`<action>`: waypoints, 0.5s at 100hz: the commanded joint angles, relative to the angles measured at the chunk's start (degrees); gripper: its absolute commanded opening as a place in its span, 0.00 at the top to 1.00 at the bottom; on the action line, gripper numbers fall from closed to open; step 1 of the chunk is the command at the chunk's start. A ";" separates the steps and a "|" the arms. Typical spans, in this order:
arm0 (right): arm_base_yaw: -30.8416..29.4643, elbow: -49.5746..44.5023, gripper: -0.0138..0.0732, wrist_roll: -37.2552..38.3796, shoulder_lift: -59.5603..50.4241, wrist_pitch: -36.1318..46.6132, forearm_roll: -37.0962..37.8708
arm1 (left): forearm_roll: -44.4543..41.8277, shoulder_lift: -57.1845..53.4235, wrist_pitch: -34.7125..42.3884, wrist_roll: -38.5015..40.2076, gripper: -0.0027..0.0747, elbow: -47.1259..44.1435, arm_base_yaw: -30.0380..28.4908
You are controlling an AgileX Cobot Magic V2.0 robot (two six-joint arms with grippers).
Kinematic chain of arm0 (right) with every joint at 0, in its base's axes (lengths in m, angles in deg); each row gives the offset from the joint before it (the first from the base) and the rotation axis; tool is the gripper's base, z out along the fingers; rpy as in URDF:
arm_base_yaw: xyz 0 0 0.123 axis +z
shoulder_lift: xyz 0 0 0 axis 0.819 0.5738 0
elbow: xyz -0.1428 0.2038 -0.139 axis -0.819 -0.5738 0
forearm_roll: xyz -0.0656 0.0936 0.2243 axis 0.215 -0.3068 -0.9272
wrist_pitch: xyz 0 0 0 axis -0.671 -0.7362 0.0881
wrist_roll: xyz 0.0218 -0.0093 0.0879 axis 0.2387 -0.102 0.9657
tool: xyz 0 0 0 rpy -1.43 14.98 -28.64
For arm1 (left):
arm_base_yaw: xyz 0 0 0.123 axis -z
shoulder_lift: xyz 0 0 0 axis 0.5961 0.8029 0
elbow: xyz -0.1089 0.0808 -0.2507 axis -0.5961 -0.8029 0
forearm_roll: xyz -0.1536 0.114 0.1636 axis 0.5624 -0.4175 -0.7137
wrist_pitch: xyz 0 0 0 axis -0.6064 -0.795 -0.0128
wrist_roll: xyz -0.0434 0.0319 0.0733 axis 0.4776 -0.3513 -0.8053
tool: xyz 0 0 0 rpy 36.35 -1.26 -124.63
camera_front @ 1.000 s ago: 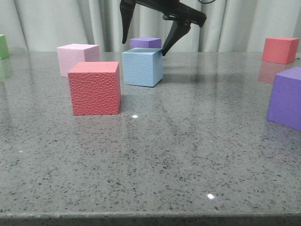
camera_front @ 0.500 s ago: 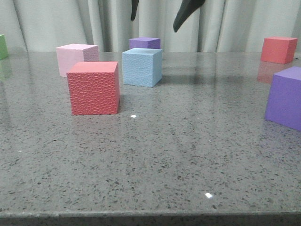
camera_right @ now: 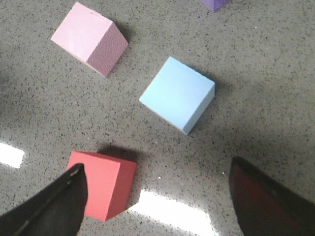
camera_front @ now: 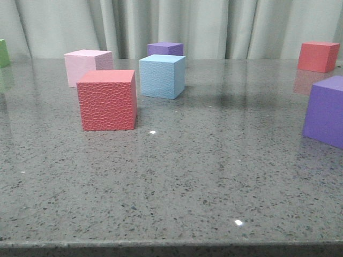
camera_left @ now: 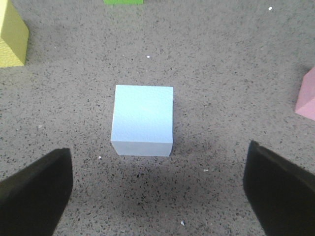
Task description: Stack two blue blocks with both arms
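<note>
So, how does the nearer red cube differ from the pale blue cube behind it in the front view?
Colour: the red cube is red, the blue cube pale sky blue. Texture: the red cube's faces show a coarse pebbled pattern; the blue cube's look finer. Position: the red cube stands nearer the camera, the blue cube farther back and to its right. Both are cubes resting flat on the speckled grey table, apart from each other.

One pale blue block point(camera_front: 162, 76) sits flat and upright on my table, finely pebbled on its faces, just behind and beside a red cube. The other blue block point(camera_left: 143, 120), smoother-faced, rests alone on the speckled surface below my left wrist, unstacked.
</note>
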 commanded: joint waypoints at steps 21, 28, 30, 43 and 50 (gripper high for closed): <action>-0.04 -22.27 0.16 -1.48 -17.45 16.95 0.80 | 0.42 6.88 1.29 -0.09 0.10 7.18 -1.97; -0.04 -27.19 0.16 -1.48 -20.17 19.81 0.80 | 0.42 8.59 1.54 -1.45 0.10 8.05 -1.97; -0.04 -28.09 0.16 -1.48 -20.59 20.45 0.80 | 0.42 9.19 1.64 -1.45 0.10 8.41 -1.97; -0.04 -33.97 0.16 -1.48 -23.54 24.93 0.80 | 0.42 12.99 1.53 -1.45 0.10 11.13 -1.87; -0.04 -34.85 0.16 -1.48 -24.27 25.04 0.80 | 0.42 14.78 1.43 -1.55 0.10 12.34 -1.87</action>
